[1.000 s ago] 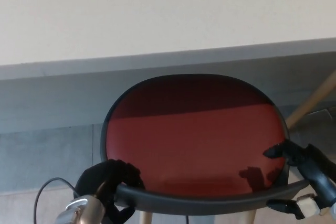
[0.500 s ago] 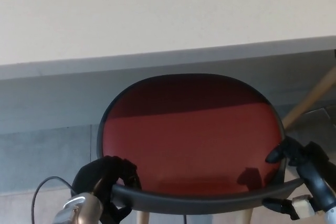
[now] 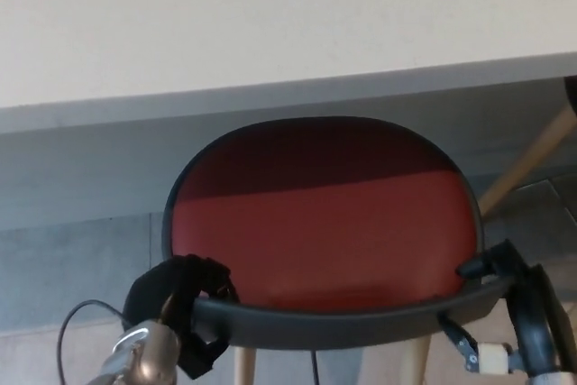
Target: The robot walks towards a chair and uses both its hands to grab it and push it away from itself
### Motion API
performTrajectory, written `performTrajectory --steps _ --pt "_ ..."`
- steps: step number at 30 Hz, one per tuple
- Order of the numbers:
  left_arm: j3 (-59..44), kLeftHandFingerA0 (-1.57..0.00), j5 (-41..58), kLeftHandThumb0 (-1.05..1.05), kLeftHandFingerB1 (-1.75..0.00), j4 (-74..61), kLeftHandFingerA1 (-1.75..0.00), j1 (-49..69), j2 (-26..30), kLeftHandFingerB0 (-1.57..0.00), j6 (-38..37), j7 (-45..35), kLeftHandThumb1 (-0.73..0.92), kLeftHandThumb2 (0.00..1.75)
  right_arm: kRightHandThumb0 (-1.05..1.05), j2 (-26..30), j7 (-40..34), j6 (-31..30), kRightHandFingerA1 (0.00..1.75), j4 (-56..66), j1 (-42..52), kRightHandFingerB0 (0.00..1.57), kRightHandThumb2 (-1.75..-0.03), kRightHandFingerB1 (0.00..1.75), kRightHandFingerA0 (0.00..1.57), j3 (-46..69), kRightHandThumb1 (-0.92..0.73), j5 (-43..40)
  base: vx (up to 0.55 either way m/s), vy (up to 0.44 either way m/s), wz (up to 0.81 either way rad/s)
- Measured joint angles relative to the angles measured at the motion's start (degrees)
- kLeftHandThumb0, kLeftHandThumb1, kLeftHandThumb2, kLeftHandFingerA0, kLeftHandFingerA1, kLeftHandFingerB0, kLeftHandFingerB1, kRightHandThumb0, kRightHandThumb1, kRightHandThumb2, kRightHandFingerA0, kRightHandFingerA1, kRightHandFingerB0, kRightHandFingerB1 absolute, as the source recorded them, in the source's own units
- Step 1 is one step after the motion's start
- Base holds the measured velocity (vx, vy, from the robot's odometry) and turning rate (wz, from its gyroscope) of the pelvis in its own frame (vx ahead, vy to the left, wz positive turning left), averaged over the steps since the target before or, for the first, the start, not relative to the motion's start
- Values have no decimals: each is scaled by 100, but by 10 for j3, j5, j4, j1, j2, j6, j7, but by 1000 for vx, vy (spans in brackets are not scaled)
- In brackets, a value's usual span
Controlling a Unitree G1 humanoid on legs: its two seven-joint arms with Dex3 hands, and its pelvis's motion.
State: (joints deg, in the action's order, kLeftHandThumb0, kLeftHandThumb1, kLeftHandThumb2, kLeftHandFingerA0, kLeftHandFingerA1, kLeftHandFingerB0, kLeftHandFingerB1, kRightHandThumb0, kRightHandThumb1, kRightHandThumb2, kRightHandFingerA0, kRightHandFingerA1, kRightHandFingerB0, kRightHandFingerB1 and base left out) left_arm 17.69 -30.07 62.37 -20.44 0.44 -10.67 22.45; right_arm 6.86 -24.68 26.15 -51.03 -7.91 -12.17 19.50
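A chair with a red seat (image 3: 320, 227) and a dark grey curved backrest rim (image 3: 334, 322) stands right below me, its front tucked under a white table. My left hand (image 3: 180, 313) is shut on the rim's left end, fingers wrapped over it. At the rim's right end my right hand (image 3: 514, 313) grips the rim, one finger hooked over the top and another below. Two pale wooden chair legs (image 3: 413, 362) show under the rim.
The white table top (image 3: 270, 15) fills the upper half, its grey edge (image 3: 270, 96) just beyond the seat. Another chair's wooden leg (image 3: 527, 164) slants in at the right. Grey floor tiles (image 3: 63, 259) lie to the left. A black cable (image 3: 77, 331) loops by my left wrist.
The chair has slid a little farther under the table. Both hands moved forward with the rim, and the right hand closed more tightly around its end.
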Motion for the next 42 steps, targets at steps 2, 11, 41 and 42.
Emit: performTrajectory --steps 2,11,41,42 --pt "-3 -151 1 14 -132 11 -144 -17 -7 -141 12 2 2 172 -20 -2 5 -15 175 -20 -24 79 -116 168 90 0 -56 -5 0 0 0" --pt "-5 -156 5 15 -135 41 -150 -95 -14 -149 52 4 -1 167 -23 5 11 -107 175 -71 -141 84 -116 161 99 -25 -58 -10 0 0 0" --pt "63 -124 -4 -18 -126 -8 -139 -186 82 -107 97 -22 50 113 -22 6 63 -218 175 -94 -284 81 -117 169 94 -74 -57 -9 0 0 0" --pt "66 -124 -5 -18 -126 -15 -139 -180 84 -107 97 -21 50 113 -22 6 63 -218 175 -94 -282 81 -117 169 94 -74 -57 -9 0 0 0"
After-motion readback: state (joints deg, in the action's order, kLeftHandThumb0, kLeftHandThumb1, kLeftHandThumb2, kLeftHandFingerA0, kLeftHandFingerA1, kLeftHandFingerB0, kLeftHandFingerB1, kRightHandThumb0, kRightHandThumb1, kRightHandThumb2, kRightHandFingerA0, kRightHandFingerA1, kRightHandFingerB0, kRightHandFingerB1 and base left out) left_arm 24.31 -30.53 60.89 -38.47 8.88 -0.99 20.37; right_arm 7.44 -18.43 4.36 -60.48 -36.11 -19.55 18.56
